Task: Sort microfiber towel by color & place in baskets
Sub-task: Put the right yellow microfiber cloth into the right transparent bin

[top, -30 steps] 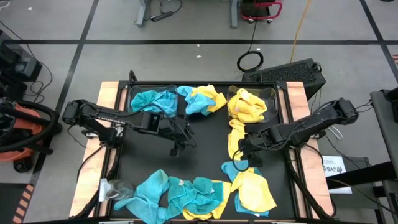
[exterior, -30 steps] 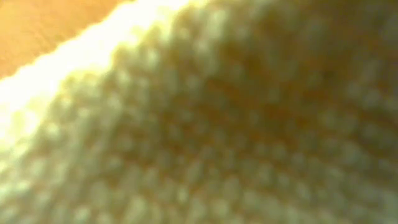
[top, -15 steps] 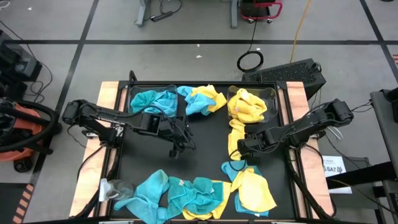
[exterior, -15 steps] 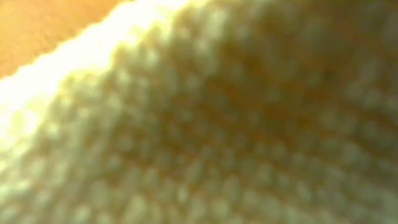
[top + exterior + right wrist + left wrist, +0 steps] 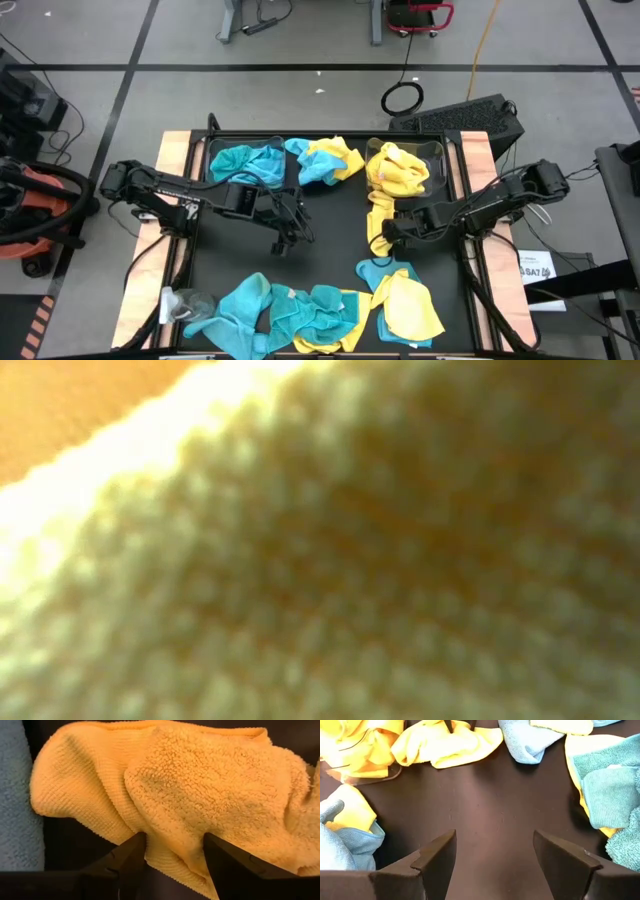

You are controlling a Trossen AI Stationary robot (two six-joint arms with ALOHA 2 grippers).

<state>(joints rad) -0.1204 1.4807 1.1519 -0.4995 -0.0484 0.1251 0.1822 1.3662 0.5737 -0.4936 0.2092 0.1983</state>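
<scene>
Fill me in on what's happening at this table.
Two arms are sorting towels by colour. The right gripper has its fingers open around a fold of a yellow towel trailing out of the right basket. The left gripper hangs open over bare mat mid-table. Teal towels fill the left basket; a mixed pile waits along the near edge.

Two baskets (image 5: 243, 160) (image 5: 408, 160) sit side by side at the table's (image 5: 320, 250) far edge, towels (image 5: 390, 178) inside each. More towels (image 5: 310, 310) lie heaped along the near edge. The left gripper (image 5: 283, 240) is mid-table; the right gripper (image 5: 385, 238) sits beside the right basket.
</scene>
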